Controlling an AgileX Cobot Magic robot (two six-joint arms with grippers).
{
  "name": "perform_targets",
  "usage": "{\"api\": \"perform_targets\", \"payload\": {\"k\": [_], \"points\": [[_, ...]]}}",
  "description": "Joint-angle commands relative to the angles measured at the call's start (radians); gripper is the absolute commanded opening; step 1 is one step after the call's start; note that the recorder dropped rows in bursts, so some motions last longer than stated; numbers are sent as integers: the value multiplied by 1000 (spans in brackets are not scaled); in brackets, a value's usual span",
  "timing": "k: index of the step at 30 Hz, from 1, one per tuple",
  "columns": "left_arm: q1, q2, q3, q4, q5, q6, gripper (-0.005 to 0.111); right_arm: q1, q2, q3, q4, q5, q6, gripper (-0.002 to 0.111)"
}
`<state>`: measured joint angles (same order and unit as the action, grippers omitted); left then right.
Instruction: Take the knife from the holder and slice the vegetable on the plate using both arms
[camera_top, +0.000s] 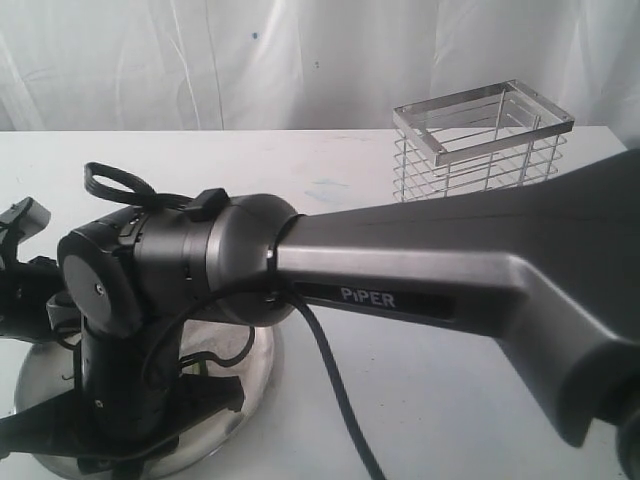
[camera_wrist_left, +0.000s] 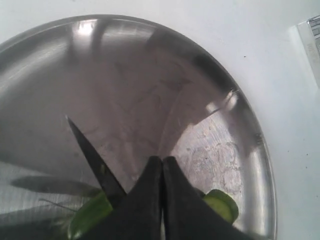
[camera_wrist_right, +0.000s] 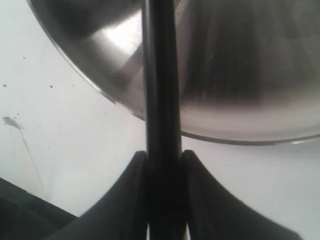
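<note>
The steel plate (camera_wrist_left: 215, 90) fills the left wrist view. On it lies the green chilli (camera_wrist_left: 89, 216), and a cut piece with a pale face (camera_wrist_left: 223, 205) shows on the other side of my fingers. My left gripper (camera_wrist_left: 162, 164) is shut, its tips together on the plate, with the chilli passing underneath the fingers. The knife's dark pointed blade (camera_wrist_left: 92, 159) slants down onto the chilli beside them. My right gripper (camera_wrist_right: 164, 159) is shut on the knife's black handle (camera_wrist_right: 161, 90), just off the plate's rim (camera_wrist_right: 125, 105). The wire holder (camera_top: 483, 142) stands at the back right.
The grey PiPER link (camera_top: 420, 270) of the right arm reaches across the white table from the right and covers most of the plate (camera_top: 255, 385). The left arm (camera_top: 25, 285) sits at the far left edge. A white curtain hangs behind.
</note>
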<state>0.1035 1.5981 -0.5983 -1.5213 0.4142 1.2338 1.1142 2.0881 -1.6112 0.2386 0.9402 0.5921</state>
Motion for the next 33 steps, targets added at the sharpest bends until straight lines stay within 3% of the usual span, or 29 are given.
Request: {"api": "perform_targets", "payload": {"k": [1,25,33], "points": [[-6,-8,9,-15,-11,-4,0,-9,-1,-6,-8,-5,-10,0],[-6,41,9,-18,-91,-4,0,-9,-1,-6,-72,-25,4,0],[-6,140,9,-37,-107,-4,0,-9,-1,-6,-87,-27,13,0]]}}
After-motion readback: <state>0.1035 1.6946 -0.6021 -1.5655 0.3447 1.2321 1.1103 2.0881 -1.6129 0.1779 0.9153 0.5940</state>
